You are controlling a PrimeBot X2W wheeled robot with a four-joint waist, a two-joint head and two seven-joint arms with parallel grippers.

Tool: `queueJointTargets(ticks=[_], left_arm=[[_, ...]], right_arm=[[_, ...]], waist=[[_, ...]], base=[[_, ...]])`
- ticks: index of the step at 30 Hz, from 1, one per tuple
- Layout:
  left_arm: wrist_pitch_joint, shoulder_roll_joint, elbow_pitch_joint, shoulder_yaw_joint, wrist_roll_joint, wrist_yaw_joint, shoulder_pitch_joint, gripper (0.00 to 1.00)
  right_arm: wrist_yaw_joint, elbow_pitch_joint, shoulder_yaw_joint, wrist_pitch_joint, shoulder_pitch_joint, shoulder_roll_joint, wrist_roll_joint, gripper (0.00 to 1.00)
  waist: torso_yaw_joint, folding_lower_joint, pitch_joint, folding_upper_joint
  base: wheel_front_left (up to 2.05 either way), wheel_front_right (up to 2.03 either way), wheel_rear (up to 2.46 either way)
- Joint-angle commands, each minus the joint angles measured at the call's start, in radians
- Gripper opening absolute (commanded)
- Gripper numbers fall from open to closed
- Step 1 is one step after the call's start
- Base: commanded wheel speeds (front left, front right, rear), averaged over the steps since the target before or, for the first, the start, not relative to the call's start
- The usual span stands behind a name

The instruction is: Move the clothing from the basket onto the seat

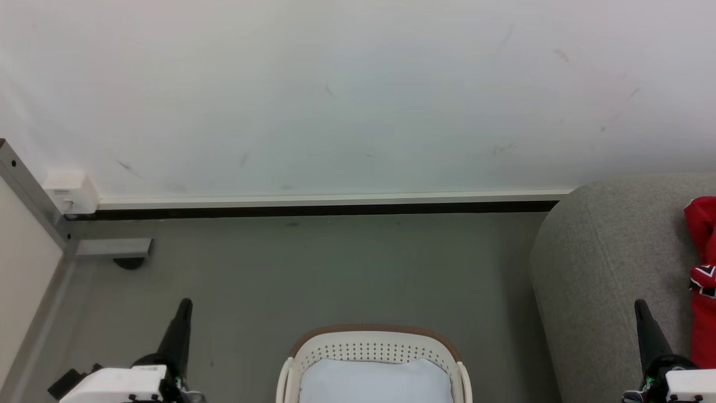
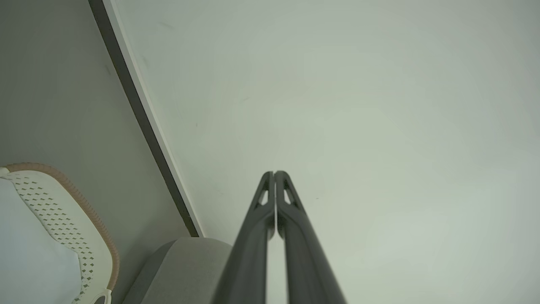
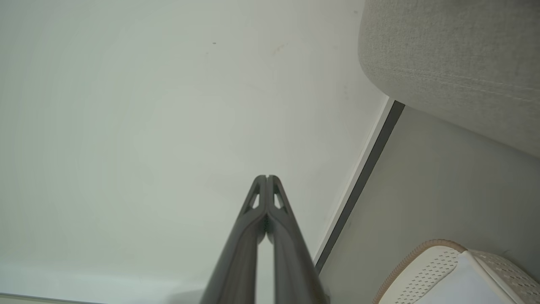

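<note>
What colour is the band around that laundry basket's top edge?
The rim band is brown, above cream-white walls; the head view shows it best.

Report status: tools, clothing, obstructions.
Left tool shut, empty. Right tool shut, empty. Red clothing on seat; pale item in basket. Nothing blocking.

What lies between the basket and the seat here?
Bare grey floor, as the head view shows; the basket and the seat stand apart with nothing in the gap.
</note>
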Motion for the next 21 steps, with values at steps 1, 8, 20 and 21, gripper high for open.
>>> queueJointTargets(ticks=[1, 8, 20, 21], left_arm=[[0.008, -0.003, -0.004, 0.011, -0.023, -0.009, 0.008, 0.00], [0.019, -0.013, -0.006, 0.036, -0.050, -0.027, 0.012, 0.00], [0.033, -0.021, -0.008, 0.059, -0.081, -0.043, 0.015, 0.00], [0.033, -0.021, -0.008, 0.059, -0.081, -0.043, 0.015, 0.00]], right_arm=[[-0.002, -0.007, -0.005, 0.006, -0.005, 0.000, 0.020, 0.00], [-0.002, -0.017, -0.009, 0.017, -0.004, 0.003, 0.068, 0.00], [-0.002, -0.023, -0.013, 0.030, -0.003, 0.005, 0.112, 0.00], [-0.002, -0.023, -0.013, 0.030, -0.003, 0.005, 0.112, 0.00]], waist=[[0.000, 0.0000, 0.000, -0.0001], [0.000, 0.0000, 0.003, -0.0001], [0.001, 0.0000, 0.006, -0.0001], [0.001, 0.0000, 0.006, -0.0001]], base=[[0.00, 0.00, 0.00], [0.00, 0.00, 0.00], [0.00, 0.00, 0.00], [0.00, 0.00, 0.00]])
